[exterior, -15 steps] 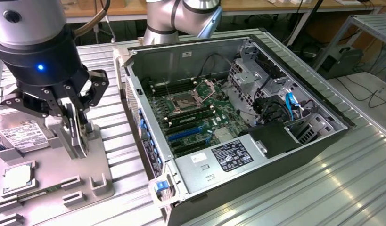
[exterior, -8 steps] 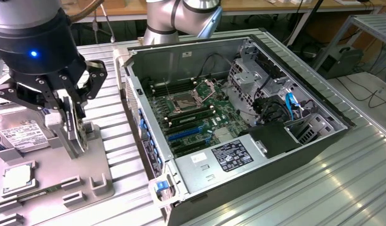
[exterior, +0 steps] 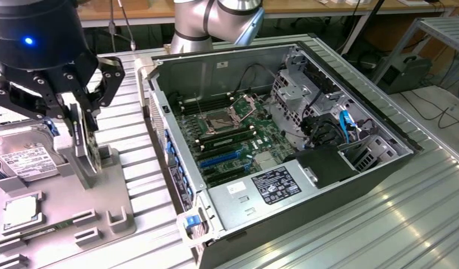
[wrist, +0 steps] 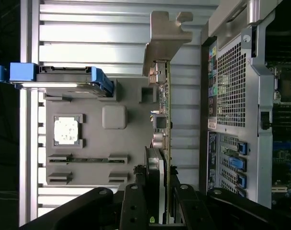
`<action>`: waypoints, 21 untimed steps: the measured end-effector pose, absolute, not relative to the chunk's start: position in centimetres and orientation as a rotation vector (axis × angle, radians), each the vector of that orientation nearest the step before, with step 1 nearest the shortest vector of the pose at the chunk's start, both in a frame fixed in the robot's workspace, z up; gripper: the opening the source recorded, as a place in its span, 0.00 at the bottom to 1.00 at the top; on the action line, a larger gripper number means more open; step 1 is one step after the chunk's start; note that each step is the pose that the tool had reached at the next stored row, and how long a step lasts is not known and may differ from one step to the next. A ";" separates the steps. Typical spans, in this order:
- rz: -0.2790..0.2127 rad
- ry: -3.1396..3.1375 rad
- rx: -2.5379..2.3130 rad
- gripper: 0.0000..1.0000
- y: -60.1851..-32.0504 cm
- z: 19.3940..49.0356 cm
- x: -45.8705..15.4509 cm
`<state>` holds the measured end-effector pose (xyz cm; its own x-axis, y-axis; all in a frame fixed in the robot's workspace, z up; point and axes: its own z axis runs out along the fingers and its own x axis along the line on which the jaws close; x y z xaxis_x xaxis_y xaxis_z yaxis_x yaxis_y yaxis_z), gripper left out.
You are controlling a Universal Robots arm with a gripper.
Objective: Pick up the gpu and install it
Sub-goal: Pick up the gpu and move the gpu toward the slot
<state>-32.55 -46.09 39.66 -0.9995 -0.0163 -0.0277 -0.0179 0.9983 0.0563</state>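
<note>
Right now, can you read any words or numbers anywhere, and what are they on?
Nothing can be read.
White label on the hard drive: too blurred.
Black sticker inside the computer case: too small.
White sticker beside it: too blurred.

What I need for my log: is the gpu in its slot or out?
Out. The gripper holds the gpu on edge by the grey tray, outside the open case.

No writing can be read. The hard drive [exterior: 48, 144] carries a white printed label [exterior: 23, 162], and the power supply [exterior: 248, 212] a dark label [exterior: 278, 186] beside a white sticker [exterior: 239, 189], all illegible.
</note>
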 end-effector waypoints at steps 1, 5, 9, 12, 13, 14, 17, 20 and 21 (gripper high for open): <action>0.088 3.113 -0.027 0.28 -46.1 40.0 -32.5; 0.088 3.113 -0.027 0.28 -46.1 40.9 -32.6; 0.088 3.113 -0.027 0.28 -46.1 41.6 -32.5; 0.088 3.113 -0.027 0.28 -46.1 42.1 -32.6; 0.088 3.113 -0.027 0.28 -46.1 42.3 -32.6; 0.088 3.113 -0.027 0.28 -46.1 42.4 -32.6; 0.088 3.113 -0.027 0.28 -46.1 42.8 -32.6; 0.088 3.113 -0.027 0.28 -46.1 43.1 -32.6; 0.088 3.113 -0.027 0.28 -46.1 43.1 -32.6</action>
